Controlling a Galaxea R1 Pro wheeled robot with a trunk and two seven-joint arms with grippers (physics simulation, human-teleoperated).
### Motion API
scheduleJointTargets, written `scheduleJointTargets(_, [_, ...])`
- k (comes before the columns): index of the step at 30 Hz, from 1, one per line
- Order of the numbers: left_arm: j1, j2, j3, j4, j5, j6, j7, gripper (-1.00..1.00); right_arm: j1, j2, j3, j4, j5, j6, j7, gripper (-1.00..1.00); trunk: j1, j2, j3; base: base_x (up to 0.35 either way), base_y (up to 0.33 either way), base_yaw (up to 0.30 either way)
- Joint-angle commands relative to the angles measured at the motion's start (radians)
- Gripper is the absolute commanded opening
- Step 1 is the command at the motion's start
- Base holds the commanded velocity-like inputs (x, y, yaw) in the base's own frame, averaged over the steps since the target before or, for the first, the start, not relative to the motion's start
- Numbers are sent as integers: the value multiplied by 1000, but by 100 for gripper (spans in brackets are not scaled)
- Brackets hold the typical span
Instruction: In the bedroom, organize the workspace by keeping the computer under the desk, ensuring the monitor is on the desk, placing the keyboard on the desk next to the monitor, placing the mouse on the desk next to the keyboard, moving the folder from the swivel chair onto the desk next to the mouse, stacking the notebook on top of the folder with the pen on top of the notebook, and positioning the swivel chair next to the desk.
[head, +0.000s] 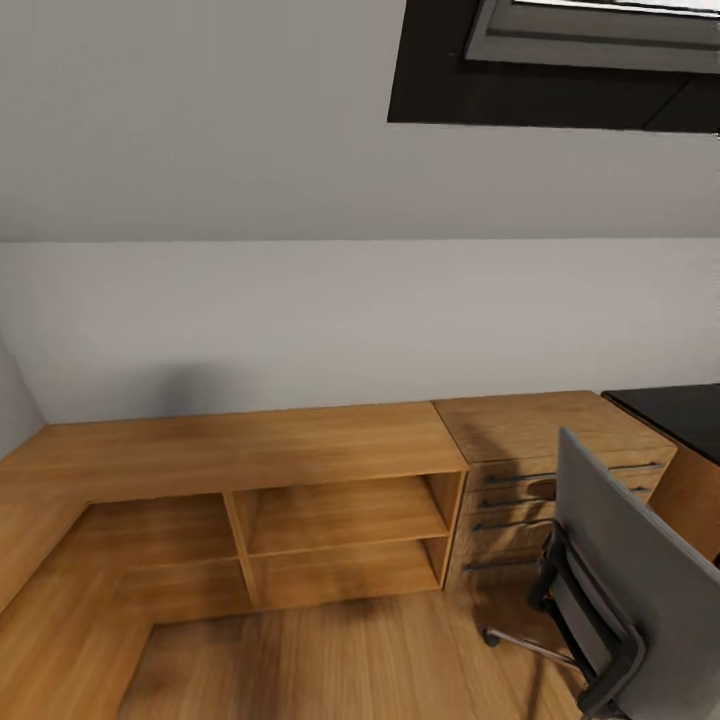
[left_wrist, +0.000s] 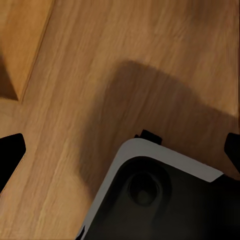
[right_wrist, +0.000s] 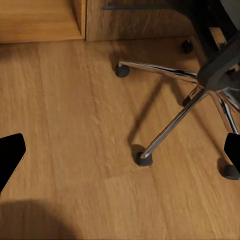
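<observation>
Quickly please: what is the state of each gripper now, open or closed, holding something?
Left gripper: open, holding nothing, over the wooden floor.
Right gripper: open, holding nothing, near the swivel chair base.

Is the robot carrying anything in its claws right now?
No. The left end effector and right end effector are both open above the wooden floor, with nothing between their fingers.

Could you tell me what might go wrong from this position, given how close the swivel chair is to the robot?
The swivel chair stands close at the right, its chrome legs and casters spread over the floor near the right gripper; driving forward could knock it or catch a leg. The chair's grey back hides its seat, so any folder there may go unseen. The low shelf unit and drawer cabinet lie just ahead, leaving little room to turn.
</observation>
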Motion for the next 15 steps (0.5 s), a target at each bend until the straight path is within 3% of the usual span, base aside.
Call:
scheduleJointTargets(1, [0, 0, -9, -1, 4, -2, 7, 100, -1, 1, 9, 2, -2, -3, -5, 100, 1, -1, 0, 285, 188, -240])
scheduleJointTargets(15, [0, 1, -9, -1, 4, -2, 7, 100, -1, 0, 9, 2, 1, -3, 17, 100, 1, -1, 17, 282, 217, -220])
